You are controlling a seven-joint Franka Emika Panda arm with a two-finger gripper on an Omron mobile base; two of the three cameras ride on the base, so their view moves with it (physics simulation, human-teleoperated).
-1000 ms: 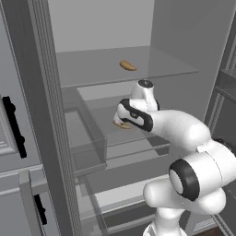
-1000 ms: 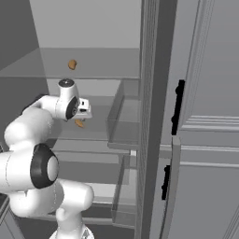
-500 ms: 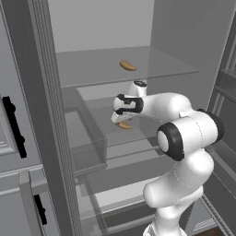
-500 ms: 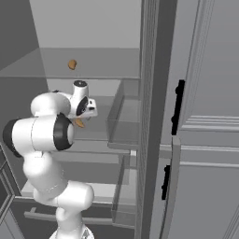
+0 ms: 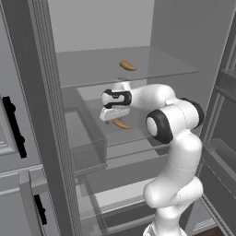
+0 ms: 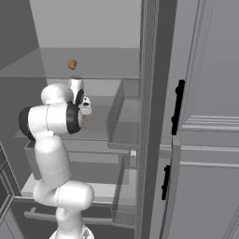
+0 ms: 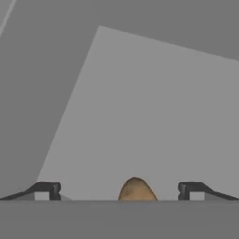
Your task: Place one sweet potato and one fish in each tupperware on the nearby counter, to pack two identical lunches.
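Note:
One sweet potato [image 5: 127,65] lies on the upper glass shelf of the open fridge; it appears as well in the right base view [image 6: 72,64]. A second sweet potato [image 5: 121,123] rests on the shelf below, right under my hand. My gripper [image 5: 116,118] hovers just above it with its jaws open and nothing held. In the hand view the tuber's rounded end [image 7: 135,189] rises between the two fingertips [image 7: 46,190], a little right of the middle of my gripper [image 7: 119,190]. The fish, the tupperware and the counter are out of view.
A clear drawer bin [image 5: 83,138] juts out left of the hand. The glass shelf edge [image 5: 138,78] runs close above the wrist. Door racks [image 5: 226,87] stand at the right. A grey cabinet door with a black handle [image 6: 176,107] flanks the fridge.
The hand has swung left along the lower shelf and now sits over the sweet potato. The elbow has risen higher above the base. The jaws stayed open.

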